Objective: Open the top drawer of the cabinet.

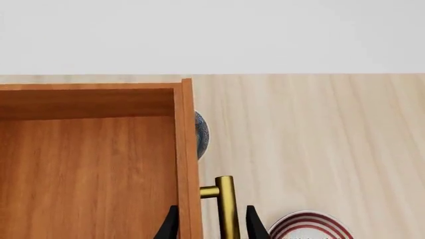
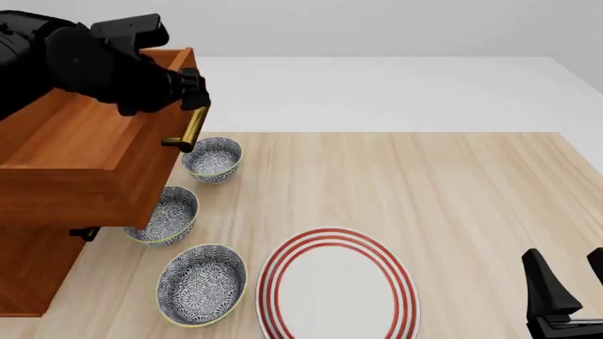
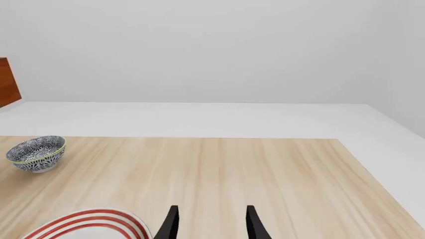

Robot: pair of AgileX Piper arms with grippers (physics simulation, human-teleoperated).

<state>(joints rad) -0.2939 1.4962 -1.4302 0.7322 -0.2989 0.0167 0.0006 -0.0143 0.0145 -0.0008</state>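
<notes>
Left end effector [image 1: 209, 224] straddles brass handle [image 1: 227, 206]; fingertips visible, grip unclear.

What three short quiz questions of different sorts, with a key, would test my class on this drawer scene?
1. True or false: the reddish-brown wooden top drawer is pulled out from the tall reddish-brown wooden cabinet.
2. How many blue-patterned ceramic bowls stand on the light wooden table? A) two B) three C) four
3. Fill in: the left claw straddles the drawer's brass bar ____.

Key
1. True; its open box overhangs the bowls.
2. B; they stand beside the red-ringed white plate.
3. Handle; the right claw is open, holding nothing.
</notes>
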